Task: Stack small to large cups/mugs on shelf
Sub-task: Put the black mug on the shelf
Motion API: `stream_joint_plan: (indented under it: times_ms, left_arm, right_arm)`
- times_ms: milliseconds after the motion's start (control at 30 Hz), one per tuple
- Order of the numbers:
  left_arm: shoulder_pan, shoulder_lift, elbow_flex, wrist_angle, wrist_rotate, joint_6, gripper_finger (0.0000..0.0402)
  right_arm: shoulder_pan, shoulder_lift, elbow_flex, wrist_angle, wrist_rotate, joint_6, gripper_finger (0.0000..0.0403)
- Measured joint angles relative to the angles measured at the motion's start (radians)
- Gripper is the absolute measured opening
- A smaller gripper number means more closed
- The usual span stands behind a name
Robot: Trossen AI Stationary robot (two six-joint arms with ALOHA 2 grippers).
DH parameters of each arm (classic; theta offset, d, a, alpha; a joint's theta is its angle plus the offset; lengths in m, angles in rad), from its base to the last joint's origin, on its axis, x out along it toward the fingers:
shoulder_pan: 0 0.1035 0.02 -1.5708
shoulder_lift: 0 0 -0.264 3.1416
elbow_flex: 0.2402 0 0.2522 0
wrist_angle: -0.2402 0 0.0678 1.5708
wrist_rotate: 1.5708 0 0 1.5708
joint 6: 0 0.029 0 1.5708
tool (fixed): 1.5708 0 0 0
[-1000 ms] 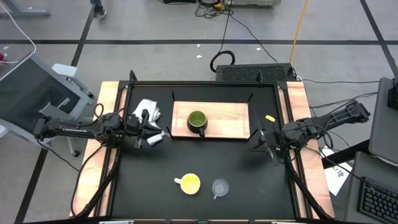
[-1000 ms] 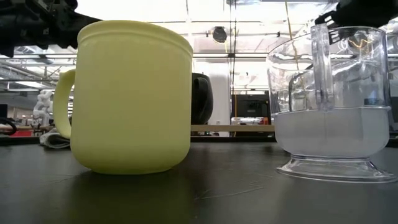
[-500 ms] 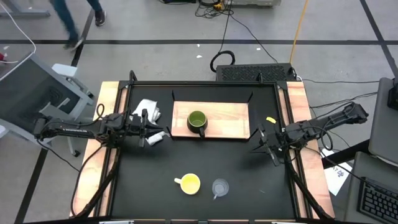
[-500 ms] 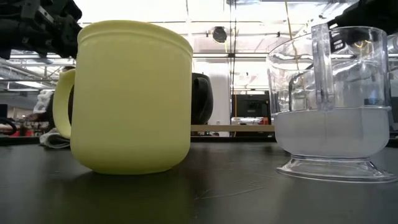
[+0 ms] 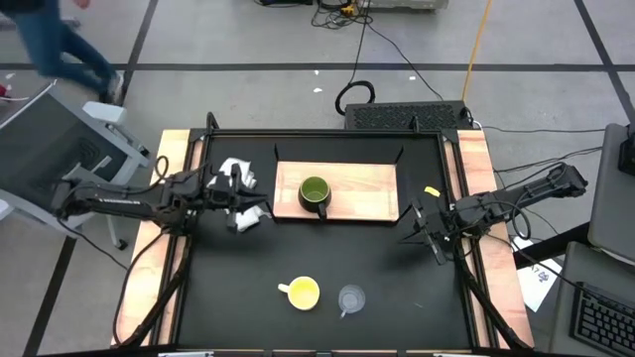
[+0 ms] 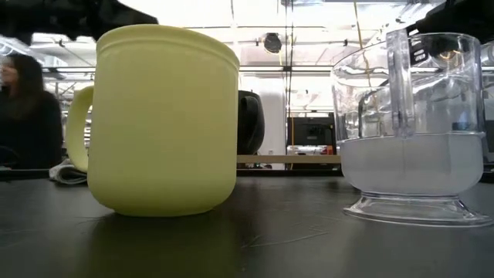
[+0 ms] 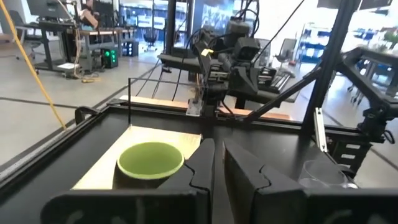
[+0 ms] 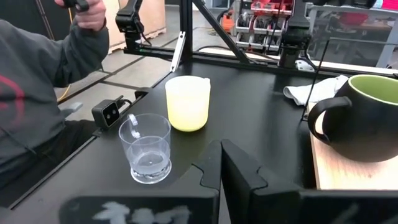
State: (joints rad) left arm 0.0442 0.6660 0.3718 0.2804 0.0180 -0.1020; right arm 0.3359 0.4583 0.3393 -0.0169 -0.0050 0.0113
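Left wrist view: green mug [image 7: 149, 163] just beyond slightly open fingers [image 7: 202, 171].

In the low view the big pale-yellow handled mug [image 6: 162, 120] hides most of the dark green mug [image 6: 250, 122] behind it (only one dark edge shows).

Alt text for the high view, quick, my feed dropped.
Green mug sits on the wooden shelf at the table's far side; yellow mug and glass cup stand side by side near the front. Left pincer is by a white cloth, right pincer shut near the right edge.
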Motion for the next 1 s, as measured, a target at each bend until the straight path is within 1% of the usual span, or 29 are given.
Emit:
stream_joint_plan:
  times_ms: [267, 467, 567, 667, 1000]
  left_arm:
    - [0.04, 0.216, 0.184, 0.007, 0.059, 0.006, 0.0033]
    - [0.065, 0.347, 0.26, 0.03, 0.066, 0.006, 0.0032]
    - [0.093, 0.412, 0.282, 0.083, 0.128, -0.013, 0.0032]
    - [0.12, 0.463, 0.31, 0.1, 0.181, -0.038, 0.0032]
    - [0.166, 0.571, 0.4, 0.088, 0.242, -0.058, 0.0032]
  right_arm:
    - [0.0, 0.0, 0.0, 0.012, 0.0, 0.001, 0.0]
    - [0.0, 0.0, 0.0, 0.013, -0.003, -0.013, 0.0]
    - [0.0, -0.008, 0.0, 0.013, -0.048, -0.024, 0.0]
    - [0.0, -0.024, 0.0, 0.01, -0.053, -0.033, 0.0]
    - [0.0, -0.105, 0.0, -0.052, -0.053, -0.043, 0.0]
